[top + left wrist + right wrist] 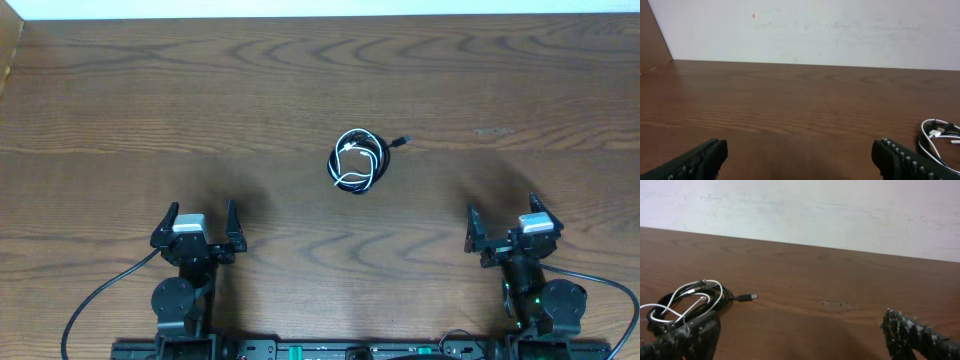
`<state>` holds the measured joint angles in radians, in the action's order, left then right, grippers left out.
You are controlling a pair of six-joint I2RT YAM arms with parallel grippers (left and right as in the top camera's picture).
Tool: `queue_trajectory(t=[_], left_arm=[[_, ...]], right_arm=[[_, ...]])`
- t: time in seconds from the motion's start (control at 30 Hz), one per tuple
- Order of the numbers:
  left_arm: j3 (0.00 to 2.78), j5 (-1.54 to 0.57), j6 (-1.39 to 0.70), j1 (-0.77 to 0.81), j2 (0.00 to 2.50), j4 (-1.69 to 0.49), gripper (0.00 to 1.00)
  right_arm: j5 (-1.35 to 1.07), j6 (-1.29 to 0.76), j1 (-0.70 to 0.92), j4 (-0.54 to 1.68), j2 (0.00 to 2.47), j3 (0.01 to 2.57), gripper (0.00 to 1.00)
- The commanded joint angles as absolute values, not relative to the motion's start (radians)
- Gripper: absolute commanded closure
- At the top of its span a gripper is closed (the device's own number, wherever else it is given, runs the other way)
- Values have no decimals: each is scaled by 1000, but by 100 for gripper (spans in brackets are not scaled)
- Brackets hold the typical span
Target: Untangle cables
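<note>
Right, our left end effector (198,216) and right end effector (505,213) gape wide, both empty. The cables (360,161) lie coiled together on the worktop (150,100), between and ahead of them. If we grab both at once, we risk tightening the tangle.

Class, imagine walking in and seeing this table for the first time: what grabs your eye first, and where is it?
A small tangled coil of black cable and white cable lies near the middle of the brown wooden table, one black plug poking out to its right. Near the front edge, the left tool and right tool stand wide open and empty, one on each side.
</note>
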<state>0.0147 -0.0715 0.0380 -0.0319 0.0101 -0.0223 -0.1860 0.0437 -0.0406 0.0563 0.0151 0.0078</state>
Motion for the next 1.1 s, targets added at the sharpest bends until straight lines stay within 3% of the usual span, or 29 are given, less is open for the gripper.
queue_trajectory(t=[0.0,0.67,1.07], left_arm=[[4,-74,41,-36,5,-67,3],[4,-74,41,-36,5,-66,3],[47,-145,40,-36,15,-7,3]], right_arm=[[-186,31,-36,60,10,6,1],[-197,30,-36,60,10,6,1],[-310,-135,-36,52,19,7,1]])
